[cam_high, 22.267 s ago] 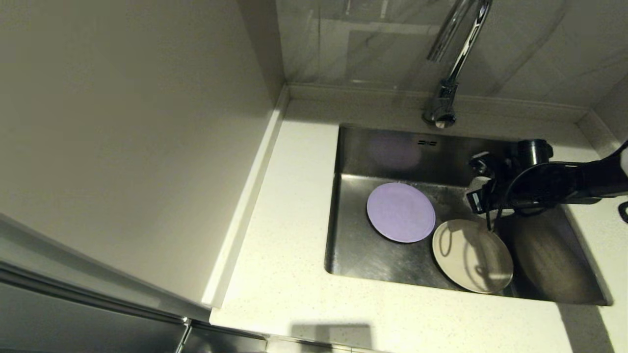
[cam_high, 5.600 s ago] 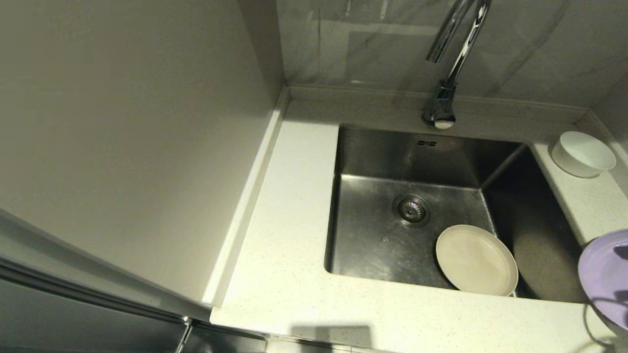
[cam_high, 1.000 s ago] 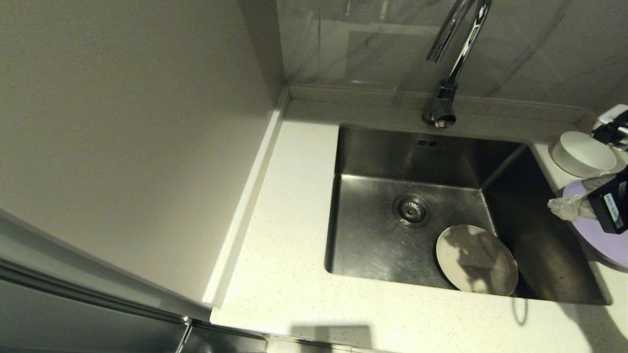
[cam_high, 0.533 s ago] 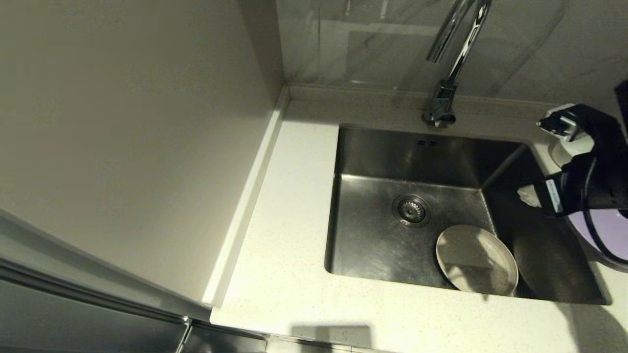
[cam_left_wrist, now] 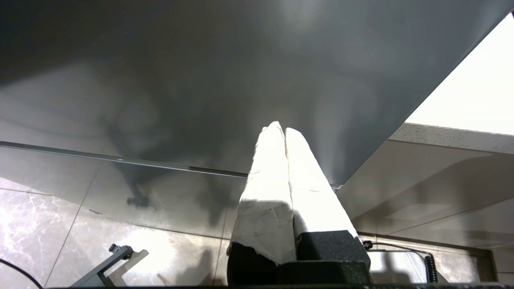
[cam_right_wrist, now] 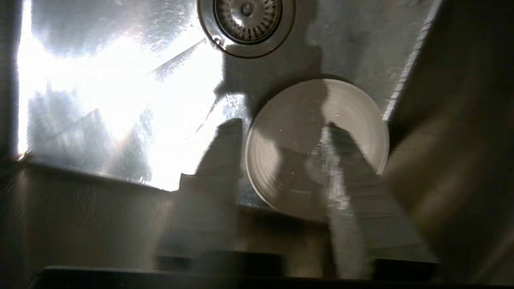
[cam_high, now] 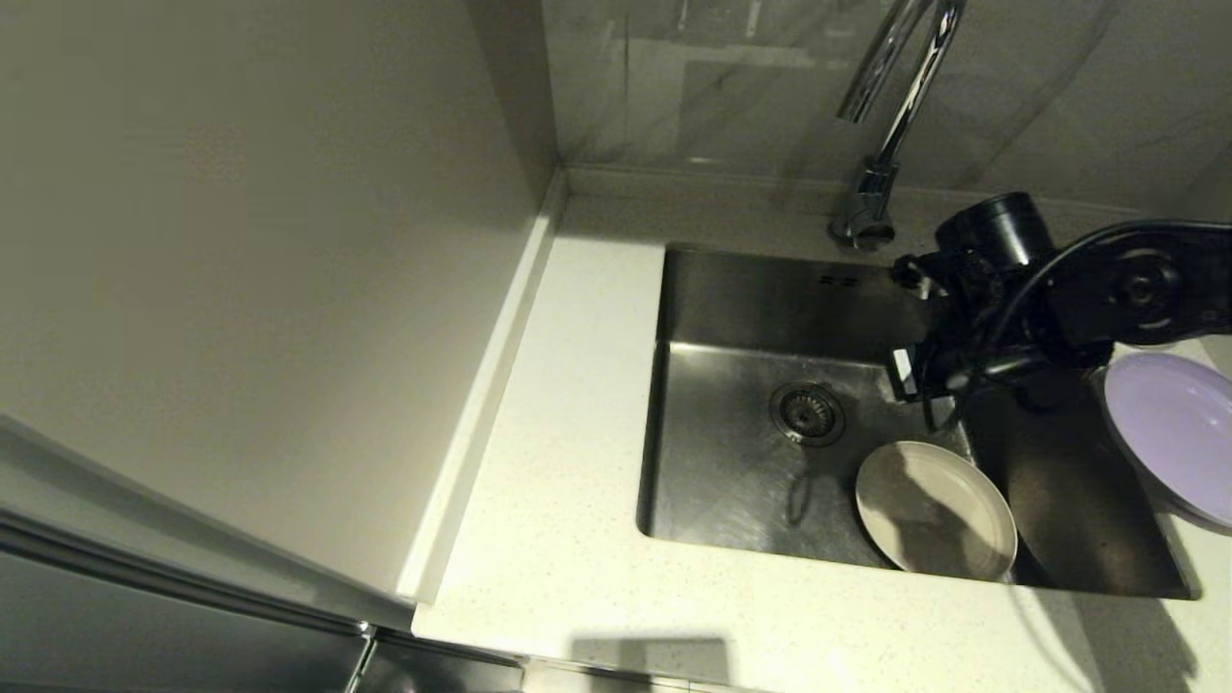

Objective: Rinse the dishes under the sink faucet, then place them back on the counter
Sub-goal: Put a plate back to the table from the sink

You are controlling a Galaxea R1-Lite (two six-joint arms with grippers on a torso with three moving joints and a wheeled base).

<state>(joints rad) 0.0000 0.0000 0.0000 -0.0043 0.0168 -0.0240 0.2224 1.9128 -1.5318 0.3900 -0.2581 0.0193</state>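
The cream plate (cam_high: 936, 508) lies flat on the sink (cam_high: 731, 481) floor at the front right, beside the drain strainer (cam_high: 807, 412). On the counter (cam_high: 577, 481), right of the basin, rests the lilac plate (cam_high: 1169, 433). My right arm hides the white bowl. My right gripper (cam_high: 926, 397) hangs over the basin just behind the cream plate, below the faucet (cam_high: 885, 115). In the right wrist view the right gripper (cam_right_wrist: 281, 128) is open and empty, with the cream plate (cam_right_wrist: 289, 132) beneath it. My left gripper (cam_left_wrist: 284, 129) is shut and empty, parked beside a grey cabinet panel.
A tall beige wall panel (cam_high: 269, 289) rises along the left of the counter. A low raised edge (cam_high: 731, 183) runs behind the sink under the tiled wall. The steep basin wall (cam_high: 1068, 500) stands right of the cream plate.
My right arm has swung left from over the right counter to above the sink, leaving the lilac plate lying on the counter. It now covers the white bowl.
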